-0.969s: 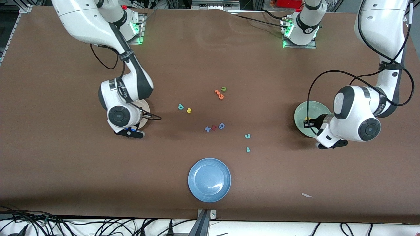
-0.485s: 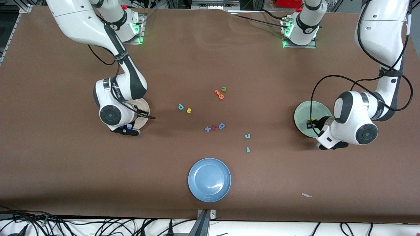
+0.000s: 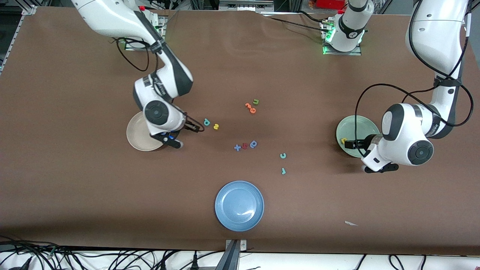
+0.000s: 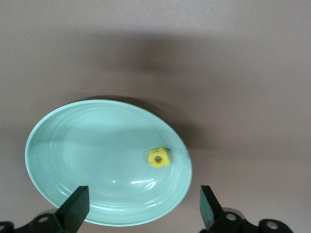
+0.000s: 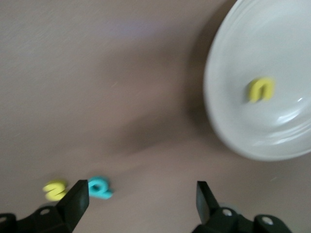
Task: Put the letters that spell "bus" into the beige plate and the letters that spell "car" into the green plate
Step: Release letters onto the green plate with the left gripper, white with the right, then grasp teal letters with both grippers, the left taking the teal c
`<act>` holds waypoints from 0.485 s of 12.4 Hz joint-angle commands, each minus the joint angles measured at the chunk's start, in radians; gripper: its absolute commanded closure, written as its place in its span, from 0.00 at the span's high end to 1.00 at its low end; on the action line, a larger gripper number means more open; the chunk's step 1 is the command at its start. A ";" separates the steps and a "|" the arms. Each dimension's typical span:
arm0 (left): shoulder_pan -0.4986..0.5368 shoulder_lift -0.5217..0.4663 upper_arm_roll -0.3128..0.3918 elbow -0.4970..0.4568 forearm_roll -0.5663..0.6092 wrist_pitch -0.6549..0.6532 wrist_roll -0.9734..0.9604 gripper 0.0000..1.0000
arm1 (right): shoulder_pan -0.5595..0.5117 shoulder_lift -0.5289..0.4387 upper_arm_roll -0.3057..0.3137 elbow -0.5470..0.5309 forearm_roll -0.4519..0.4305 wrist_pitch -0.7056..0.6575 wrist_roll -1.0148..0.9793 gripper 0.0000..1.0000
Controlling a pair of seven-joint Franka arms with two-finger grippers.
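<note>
The beige plate (image 3: 137,135) (image 5: 286,48) holds a yellow "u" (image 5: 261,90). My right gripper (image 3: 193,127) (image 5: 141,204) stands open and empty just off the plate's rim, beside the teal "b" (image 3: 206,122) (image 5: 100,188) and the yellow "s" (image 3: 216,126) (image 5: 55,190). The green plate (image 3: 358,127) (image 4: 73,145) holds the yellow "a" (image 3: 343,140) (image 4: 158,158). My left gripper (image 3: 350,143) (image 4: 143,213) hangs open over that plate's rim with nothing in it. The teal "c" (image 3: 283,155) and thin teal "r" (image 3: 283,171) lie on the table between the green plate and the blue plate.
A blue plate (image 3: 239,205) sits near the front edge. A green "u" (image 3: 256,101) and orange letters (image 3: 249,107) lie mid-table. A blue "x", a red letter and a blue round letter (image 3: 254,144) form a row nearer the camera.
Both grippers opened. The right arm swung off the beige plate toward the "b" and "s", leaving the yellow "u" in the plate. The yellow "a" now lies in the green plate.
</note>
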 commanded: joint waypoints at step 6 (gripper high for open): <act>-0.039 0.008 -0.220 -0.001 0.005 0.197 -0.471 0.99 | 0.081 0.046 -0.010 -0.049 -0.009 0.153 0.489 0.70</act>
